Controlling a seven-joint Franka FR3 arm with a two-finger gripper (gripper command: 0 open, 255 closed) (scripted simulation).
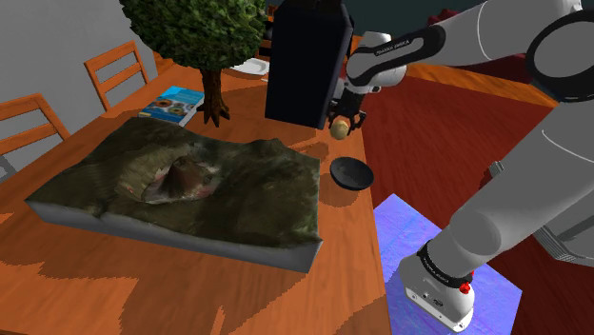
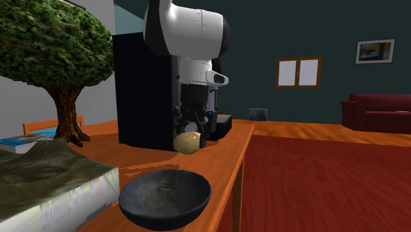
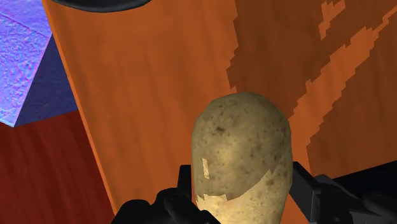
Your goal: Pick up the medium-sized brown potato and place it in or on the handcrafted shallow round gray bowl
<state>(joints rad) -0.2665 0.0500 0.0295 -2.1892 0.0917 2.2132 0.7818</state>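
Note:
My black gripper (image 1: pixel 340 121) is shut on a tan, speckled potato (image 1: pixel 338 126), holding it just above the orange wooden table (image 1: pixel 352 238) beside a tall black box. From the wrist, the potato (image 3: pixel 240 149) is clasped between both fingers (image 3: pixel 181 191), its rounded end sticking out past them. The dark gray shallow bowl (image 1: pixel 350 173) sits near the table's edge, toward the shoulder view's lower right of the potato and apart from it. In the second exterior view the bowl (image 2: pixel 164 196) lies in front, with the potato (image 2: pixel 187 142) and gripper (image 2: pixel 191 134) behind it. The bowl's rim (image 3: pixel 102 3) shows ahead of the gripper.
A tall black box (image 1: pixel 305 62) stands right behind the gripper. A large green-brown terrain block (image 1: pixel 190 190) covers the table's middle, with a model tree (image 1: pixel 205 38), a book (image 1: pixel 176 103) and a white plate (image 1: pixel 252 67) beyond. Wooden chairs (image 1: pixel 114 67) line the far side. The table edge (image 2: pixel 240 165) drops to red floor.

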